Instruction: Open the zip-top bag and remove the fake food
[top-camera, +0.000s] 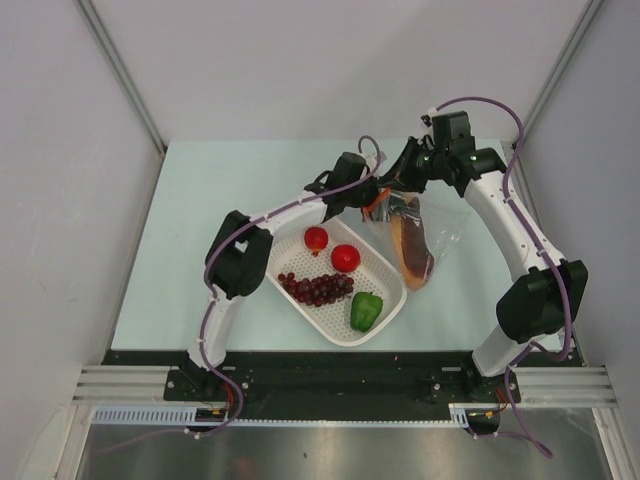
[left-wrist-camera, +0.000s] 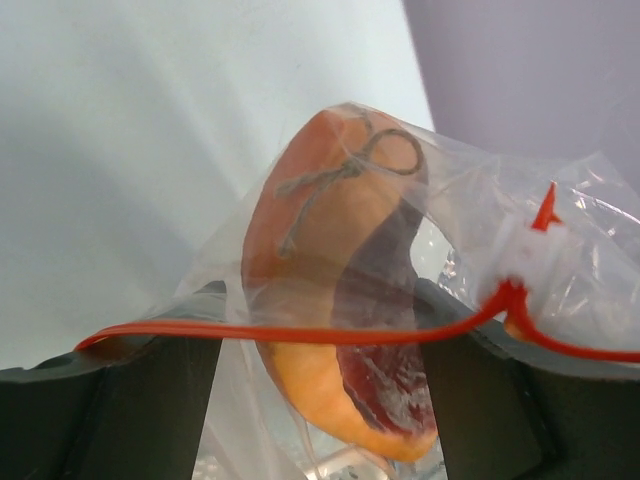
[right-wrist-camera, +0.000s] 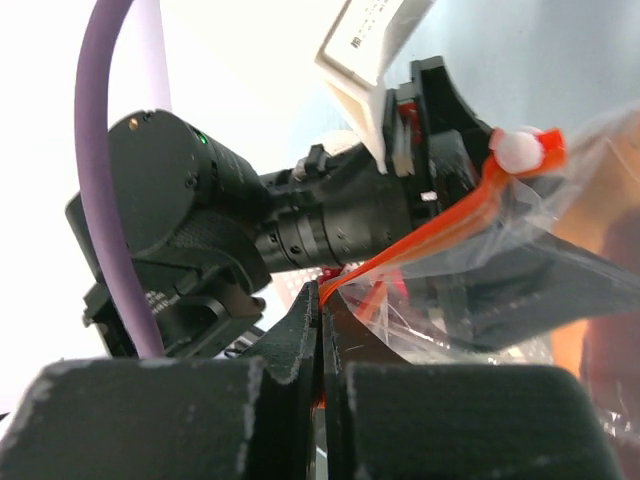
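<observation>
While my right end effector (right-wrist-camera: 322, 300) is pinched tight on the orange-red zipper strip (right-wrist-camera: 420, 235) of the zip-top bag (top-camera: 440, 230), my left end effector (left-wrist-camera: 320, 310) stands wide. Its fingers (left-wrist-camera: 150, 400) are spread either side of the bag, with the strip running across just ahead of them. The orange piece (left-wrist-camera: 320, 260) of fake food sits inside the bag, directly between and beyond the left fingers and just off to one side of the right pinch.

I judge the grip to be the weak point — the right jaws hold only a thin edge of strip, and a sideways pull could let it slide out. If I close the left now, I may clamp both walls and the food itself, which would pin the mouth shut rather than open it. The white slider (left-wrist-camera: 525, 250) sits just above one of the left fingers; I cannot tell how far the mouth is parted. Both end effectors are close together — a hasty pull could knock them. A lift could also tip the piece onto the surface (top-camera: 200, 200), short of the white basket (top-camera: 300, 305).
</observation>
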